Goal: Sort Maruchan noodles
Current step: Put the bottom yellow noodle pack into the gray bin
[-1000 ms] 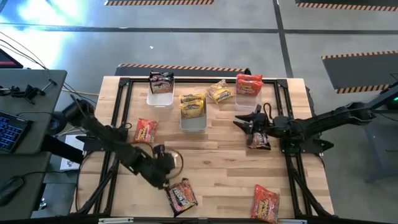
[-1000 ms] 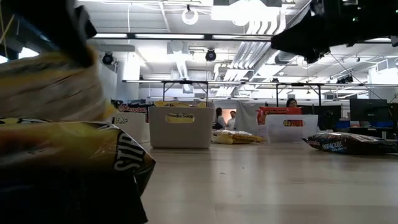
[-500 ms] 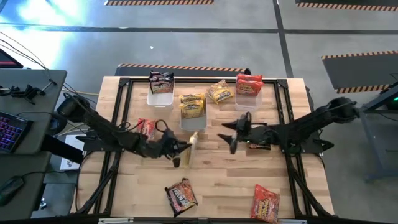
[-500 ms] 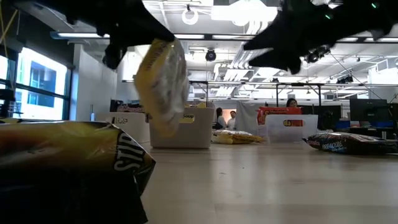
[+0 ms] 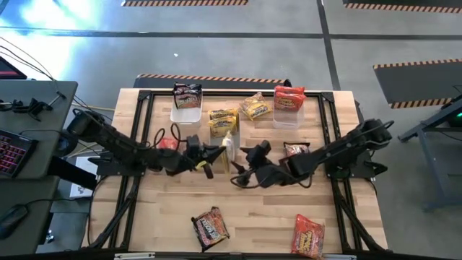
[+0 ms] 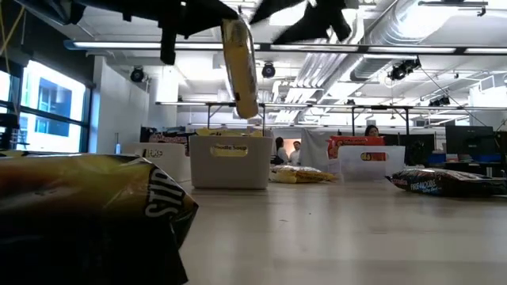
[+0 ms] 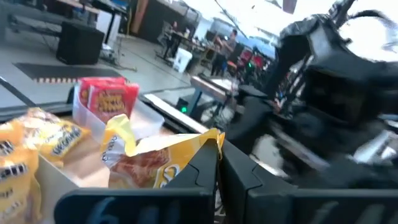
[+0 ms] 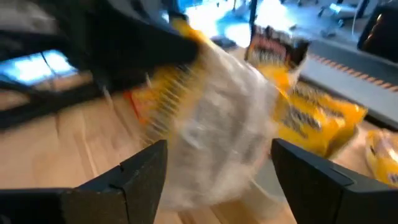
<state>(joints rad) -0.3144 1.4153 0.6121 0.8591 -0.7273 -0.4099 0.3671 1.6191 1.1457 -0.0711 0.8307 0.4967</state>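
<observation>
A yellow Maruchan noodles packet (image 5: 228, 148) hangs in the air near the table's middle, just in front of the middle bin, with my left gripper (image 5: 211, 157) shut on it. My right gripper (image 5: 244, 167) stands open just right of the packet. In the right wrist view the packet (image 8: 214, 121) lies ahead between the wide-spread fingers; whether they touch it I cannot tell. Loose packets lie on the table: a red one (image 5: 167, 144), a dark one (image 5: 297, 150), a yellow one (image 5: 255, 106), a dark one (image 5: 209, 227) and a red one (image 5: 308, 236). My left gripper pinches the yellow packet by one end edge (image 7: 200, 148) between its two fingers. The fingers come level from the table's left. The packet (image 6: 240, 67) is lifted clear and hangs on edge, nearly upright, below and beyond the fingers.
Three bins stand along the far side: the left bin (image 5: 185, 114) holds a dark packet, the middle bin (image 5: 224, 140) yellow ones, the right bin (image 5: 286, 115) red ones. A black frame (image 5: 137, 130) runs around the tabletop.
My left gripper has carried the yellow packet up from the near left toward the table's middle and turned level, so the packet now hangs on edge. My right gripper has swung toward the table's left, from over the dark packet to the yellow one, and has opened wide.
</observation>
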